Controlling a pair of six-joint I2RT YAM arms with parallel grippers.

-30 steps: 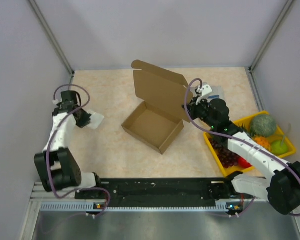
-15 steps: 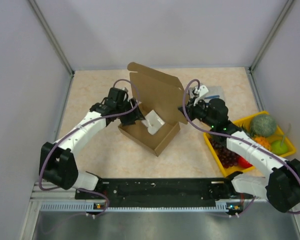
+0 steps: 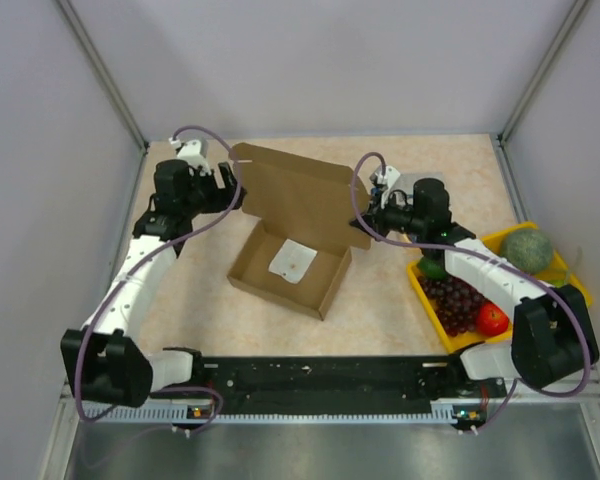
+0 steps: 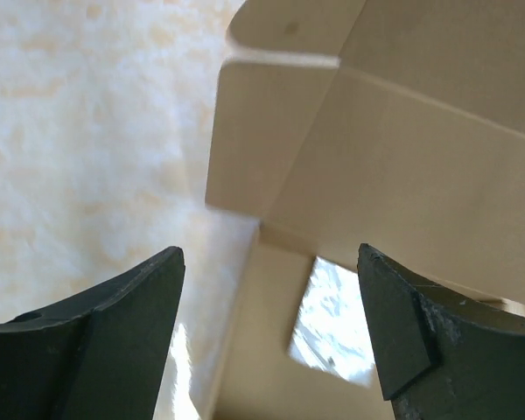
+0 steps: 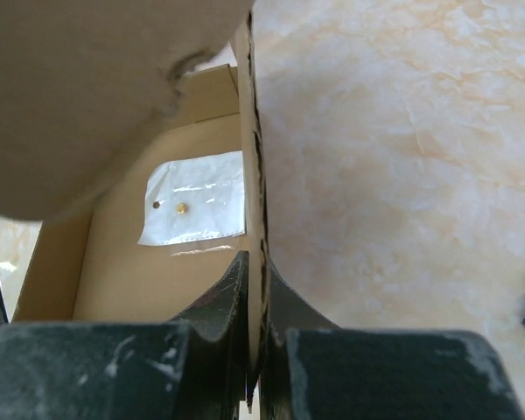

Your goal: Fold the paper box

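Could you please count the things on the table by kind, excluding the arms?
Paper box: 1
White packet: 1
Yellow tray: 1
Items seen in tray: 4 (melon, grapes, red fruit, dark green piece); right arm may hide more
Total: 7

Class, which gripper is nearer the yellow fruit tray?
Right. The right gripper, shut on the lid edge of the paper box, is beside the yellow tray; the left gripper, open, is across the lid.
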